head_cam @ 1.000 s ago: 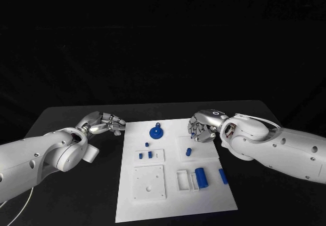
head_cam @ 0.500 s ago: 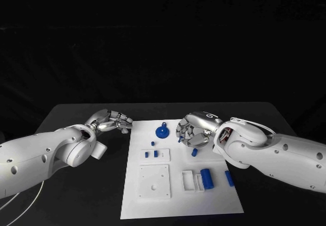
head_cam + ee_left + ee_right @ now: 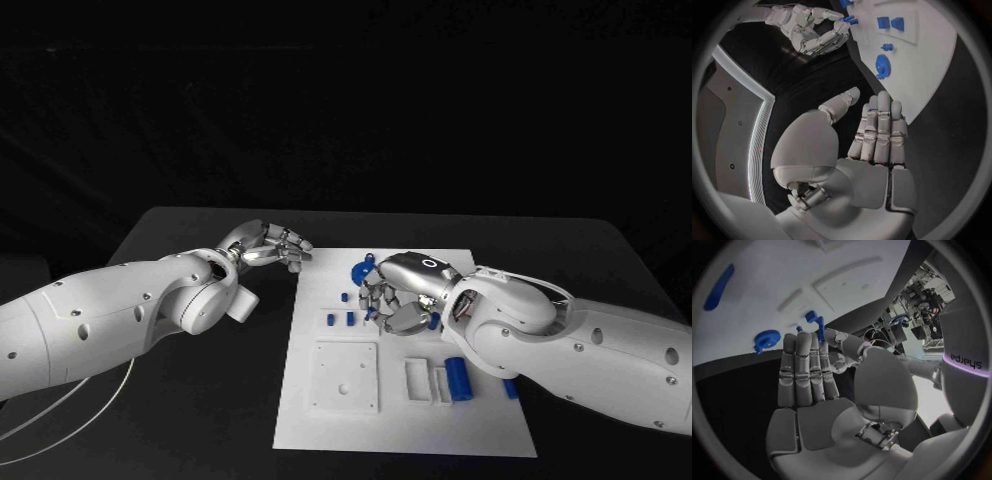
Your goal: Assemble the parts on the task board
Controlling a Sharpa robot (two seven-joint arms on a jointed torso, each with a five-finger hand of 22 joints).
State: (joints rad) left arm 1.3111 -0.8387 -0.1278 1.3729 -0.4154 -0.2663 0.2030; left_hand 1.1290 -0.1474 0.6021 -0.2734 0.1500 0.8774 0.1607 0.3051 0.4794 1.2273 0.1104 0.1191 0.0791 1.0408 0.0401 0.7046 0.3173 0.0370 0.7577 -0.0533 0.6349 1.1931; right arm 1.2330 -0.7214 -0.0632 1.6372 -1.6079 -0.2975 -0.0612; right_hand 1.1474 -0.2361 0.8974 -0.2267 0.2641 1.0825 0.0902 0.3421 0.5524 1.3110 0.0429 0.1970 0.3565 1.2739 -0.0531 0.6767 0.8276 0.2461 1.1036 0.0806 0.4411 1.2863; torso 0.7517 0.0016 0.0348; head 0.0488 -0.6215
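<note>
The white rectangular plate that serves as the task board lies in the middle of the black desk. The right hand hangs over the board's far half with its long fingers bent down toward the thumb, and it pinches a small blue peg between the thumb and a fingertip; in the left wrist view the same blue piece sits at its fingertips. The left hand hovers over the bare desk just beside the board's far left corner, holding nothing, its fingers straight and side by side with the thumb set apart. A round blue gear-like disc rests on the board's far end, close to the right hand. Two small blue blocks stand on a raised white square nearer the middle. Toward the near side, a blue cylinder lies beside a white open slot, next to a white square plate with holes.
</note>
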